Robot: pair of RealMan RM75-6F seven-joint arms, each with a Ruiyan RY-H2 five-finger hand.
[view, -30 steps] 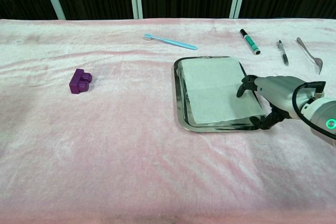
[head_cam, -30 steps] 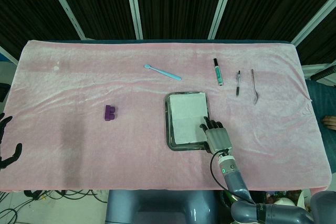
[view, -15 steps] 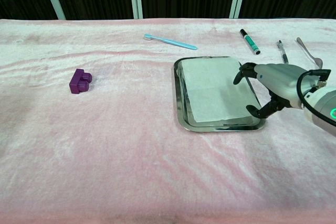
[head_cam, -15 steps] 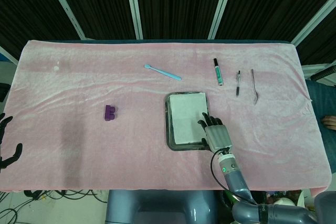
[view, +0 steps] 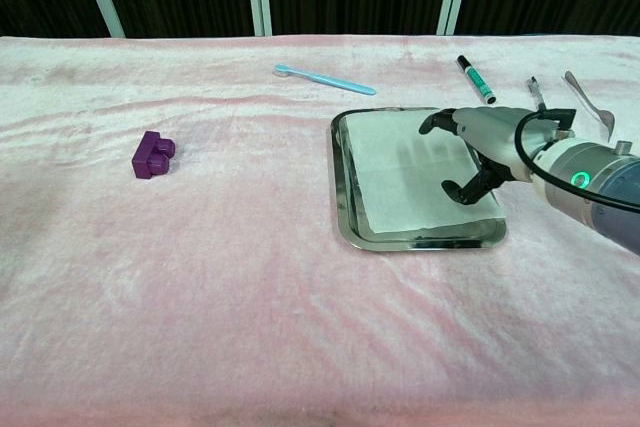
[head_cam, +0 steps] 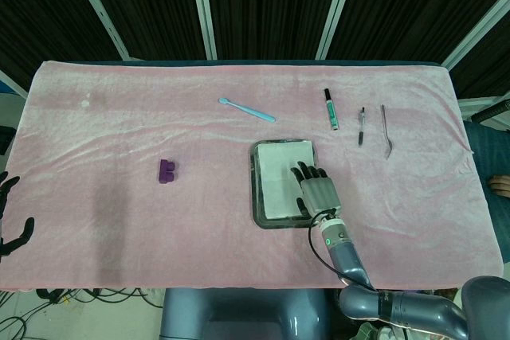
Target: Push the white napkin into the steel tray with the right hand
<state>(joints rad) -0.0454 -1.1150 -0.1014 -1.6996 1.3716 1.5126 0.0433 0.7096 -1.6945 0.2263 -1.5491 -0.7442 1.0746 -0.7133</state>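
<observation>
The steel tray [head_cam: 256,197] [view: 345,217] lies right of the table's middle on the pink cloth. The white napkin [head_cam: 275,177] [view: 395,172] lies flat inside it and covers most of the tray floor. My right hand [head_cam: 315,189] [view: 478,140] is over the tray's right half, fingers stretched out above the napkin and thumb hooked downward. It holds nothing and casts a shadow on the napkin; I cannot tell whether it touches. My left hand [head_cam: 9,212] shows only as dark, spread fingers at the far left edge of the head view, off the table.
A purple block [head_cam: 166,170] [view: 152,154] sits left of the tray. Behind the tray lie a blue toothbrush [head_cam: 247,109] [view: 325,79], a marker [head_cam: 330,109] [view: 476,79], a pen [head_cam: 361,126] [view: 537,99] and a spoon [head_cam: 386,130] [view: 588,102].
My right hand has moved from the tray's right front corner leftward and away from me, over the napkin. The napkin lies as before in the tray.
</observation>
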